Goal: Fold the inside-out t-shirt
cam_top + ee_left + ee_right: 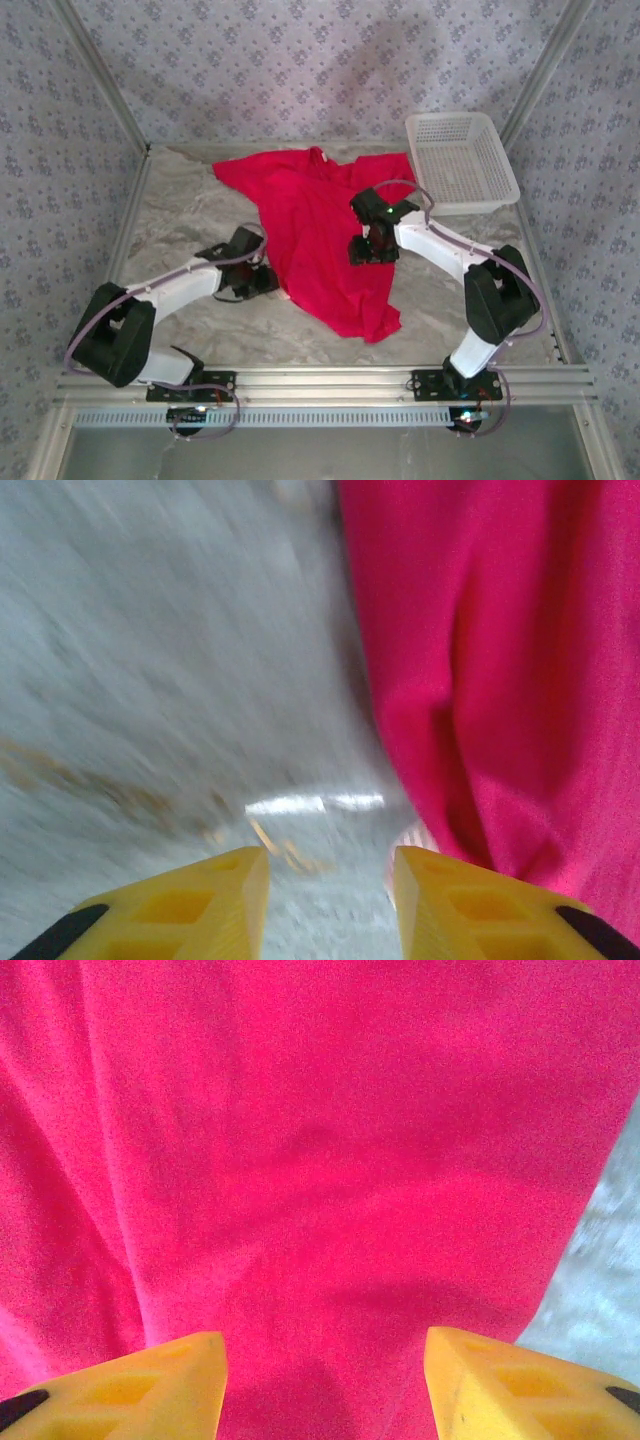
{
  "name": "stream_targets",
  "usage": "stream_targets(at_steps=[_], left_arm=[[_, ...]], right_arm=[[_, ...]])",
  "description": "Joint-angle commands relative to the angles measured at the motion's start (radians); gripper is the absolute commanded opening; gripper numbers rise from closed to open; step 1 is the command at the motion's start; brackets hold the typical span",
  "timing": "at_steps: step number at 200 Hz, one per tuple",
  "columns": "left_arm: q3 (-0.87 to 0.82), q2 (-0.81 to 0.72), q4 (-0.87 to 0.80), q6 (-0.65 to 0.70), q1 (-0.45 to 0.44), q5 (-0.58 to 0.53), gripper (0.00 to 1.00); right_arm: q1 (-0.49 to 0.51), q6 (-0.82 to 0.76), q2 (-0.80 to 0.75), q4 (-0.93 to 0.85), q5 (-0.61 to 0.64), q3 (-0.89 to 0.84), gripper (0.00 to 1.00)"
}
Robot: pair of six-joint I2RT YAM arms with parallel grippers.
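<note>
Overhead first: you have one inside-out t-shirt (320,235), bright red, lying rumpled across the middle of the table (180,200). Its wide far part lies near the back edge, and a narrower near end trails toward the front. One white basket (462,165) sits at the far right corner, just beside the shirt's far right part. You have two arms. The left gripper (262,280) sits low at the shirt's left edge, and the right gripper (372,250) is over the cloth's right half.

Left wrist view, blurred: two yellow fingers (190,910) stand apart with bare table between them and nothing pinched. The red cloth takes the right side of the view, and its edge runs down to just beside the right-hand finger. You cannot tell whether they touch.

Right wrist view: two yellow fingers (130,1385) are spread wide, well apart. Red fabric in soft folds lies under and between them — no fold is caught in the jaws. One sliver of table shows at the right edge.
</note>
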Motion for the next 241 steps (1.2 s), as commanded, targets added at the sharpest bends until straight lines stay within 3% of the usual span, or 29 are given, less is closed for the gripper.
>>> stream_targets(at_steps=[1,71,91,106,122,131,167,201,241], left_arm=[[-0.040,-0.044,0.171,-0.130,-0.025,-0.001,0.41],[0.017,0.163,0.253,-0.144,-0.067,-0.032,0.41],[0.044,0.219,0.255,-0.141,-0.067,-0.044,0.27],[0.079,0.223,0.205,-0.120,-0.066,-0.059,0.13],[0.132,0.186,0.093,-0.077,-0.054,-0.112,0.00],[0.157,0.151,0.030,-0.049,-0.042,-0.148,0.00],[0.156,-0.032,-0.125,0.043,0.075,-0.215,0.00],[0.034,-0.191,-0.139,0.086,0.195,-0.197,0.00],[-0.034,-0.139,-0.057,0.111,0.217,-0.164,0.00]], right_arm=[[0.030,0.059,-0.065,0.039,-0.029,-0.087,0.59],[0.058,0.141,-0.068,0.097,-0.033,-0.220,0.64],[0.055,0.155,-0.042,0.140,-0.041,-0.241,0.60],[0.045,0.157,-0.021,0.156,-0.044,-0.242,0.47],[0.017,0.146,-0.015,0.128,-0.029,-0.210,0.12],[-0.010,0.131,-0.028,0.094,-0.002,-0.179,0.00],[-0.168,0.069,-0.107,0.026,0.020,-0.070,0.00],[-0.272,0.031,-0.044,0.015,0.008,0.005,0.00],[-0.287,-0.002,0.148,0.031,0.020,0.162,0.00]])
